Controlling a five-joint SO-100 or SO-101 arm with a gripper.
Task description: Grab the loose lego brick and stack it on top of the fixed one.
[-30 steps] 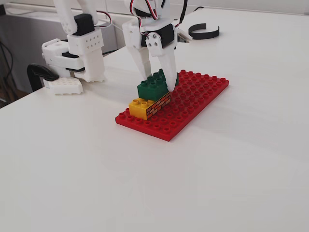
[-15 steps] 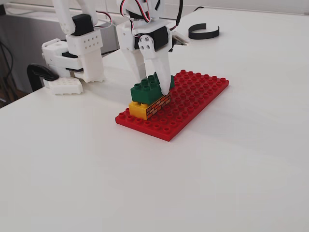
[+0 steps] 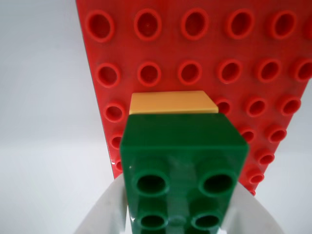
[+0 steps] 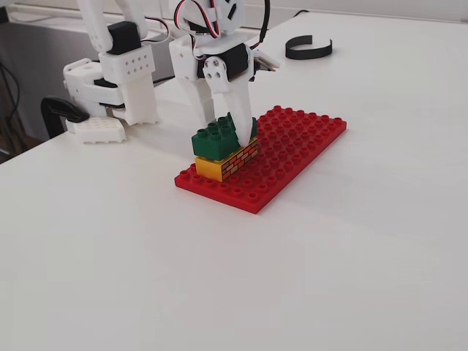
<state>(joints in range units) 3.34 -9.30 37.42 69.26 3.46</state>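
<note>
The dark green loose lego brick [image 4: 219, 136] [image 3: 181, 161] rests over the yellow fixed one [image 4: 225, 162], whose brick-wall print faces the fixed view. In the wrist view only a yellow strip of the fixed one [image 3: 173, 102] shows beyond the green brick's far edge. My white gripper [image 4: 228, 130] [image 3: 179, 214] is shut on the green brick, one finger on each long side. Both bricks stand near the left corner of the red baseplate [image 4: 292, 146] [image 3: 204, 53].
The arm's white base [image 4: 121, 88] and a black clamp [image 4: 62, 110] sit at the table's back left. A black curved strip [image 4: 308, 50] lies at the back. White tabletop spreads in front and to the right of the baseplate.
The gripper has carried the green brick left and down; it was offset toward the plate's middle, and now it sits squarely over the yellow brick.
</note>
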